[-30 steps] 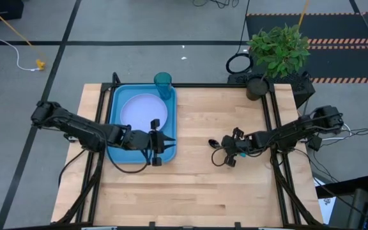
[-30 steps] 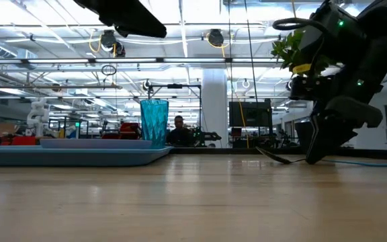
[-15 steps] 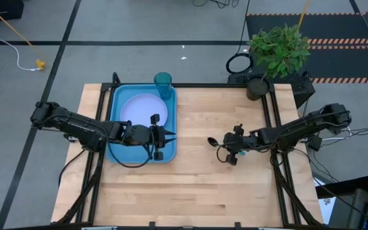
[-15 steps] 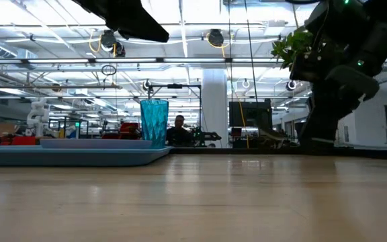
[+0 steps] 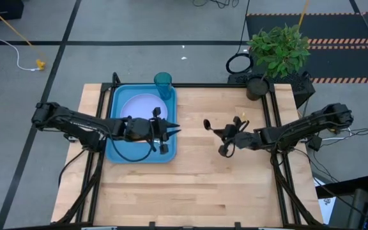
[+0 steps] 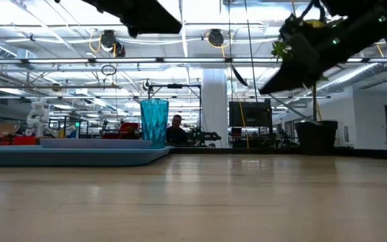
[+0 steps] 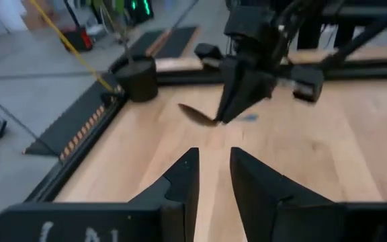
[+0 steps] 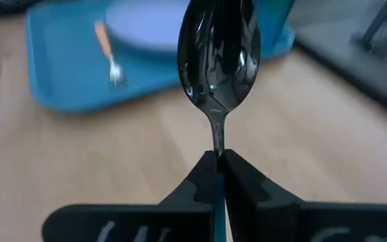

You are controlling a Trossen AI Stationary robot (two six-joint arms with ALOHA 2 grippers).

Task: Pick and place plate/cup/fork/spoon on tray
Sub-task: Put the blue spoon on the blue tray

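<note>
The blue tray (image 5: 117,150) lies at the table's far left with the pale plate (image 5: 139,110) on it and the teal cup (image 5: 163,83) at its far right corner. The orange-handled fork (image 8: 105,47) lies on the tray beside the plate. My right gripper (image 5: 225,134) is shut on the spoon (image 5: 207,124) above the table's middle, to the right of the tray. My left gripper (image 5: 171,131) hovers over the tray's right edge, open and empty; its fingers (image 7: 183,178) point toward the right arm. My right gripper pinches the spoon at the neck (image 8: 217,151), where the metal meets the light-blue handle, between its two fingertips. The spoon lies across the fingers. Its dark bowl (image 8: 219,57) sticks out beyond them toward the tray. The spoon is lifted clear of the table.
A potted plant (image 5: 276,51) stands at the table's far right corner. Bare wood (image 5: 190,185) stretches across the middle and near side of the table. Black frame rails (image 5: 280,172) run along the table's edges.
My right gripper has risen from the table with the spoon and gone toward the tray and the far edge. The spoon, which touched the table, now hangs clear. My left gripper has gone a little toward the far edge over the tray.
</note>
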